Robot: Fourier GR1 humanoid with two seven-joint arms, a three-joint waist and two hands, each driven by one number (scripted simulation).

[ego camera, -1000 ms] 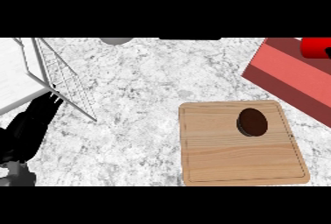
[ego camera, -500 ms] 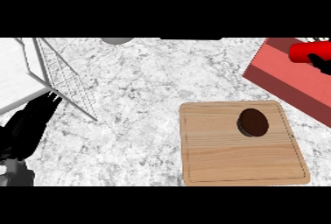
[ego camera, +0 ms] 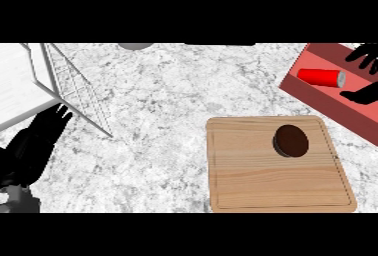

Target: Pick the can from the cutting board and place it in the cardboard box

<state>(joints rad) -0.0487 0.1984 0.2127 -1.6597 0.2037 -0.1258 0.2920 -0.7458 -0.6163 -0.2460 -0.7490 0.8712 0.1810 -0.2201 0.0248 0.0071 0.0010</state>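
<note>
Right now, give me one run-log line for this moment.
can: lying in cardboard box | right hand: open, over box | left hand: open, resting | cutting board: brown disc left

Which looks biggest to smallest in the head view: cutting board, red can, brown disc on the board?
1. Cutting board, by far the largest.
2. Brown disc.
3. Red can, lying in the red box.
Disc and can look close in size, so that order is unsure; the can also sits farther from the camera.

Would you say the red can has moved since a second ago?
Yes. The red can now lies further left inside the box, clear of the right hand.
</note>
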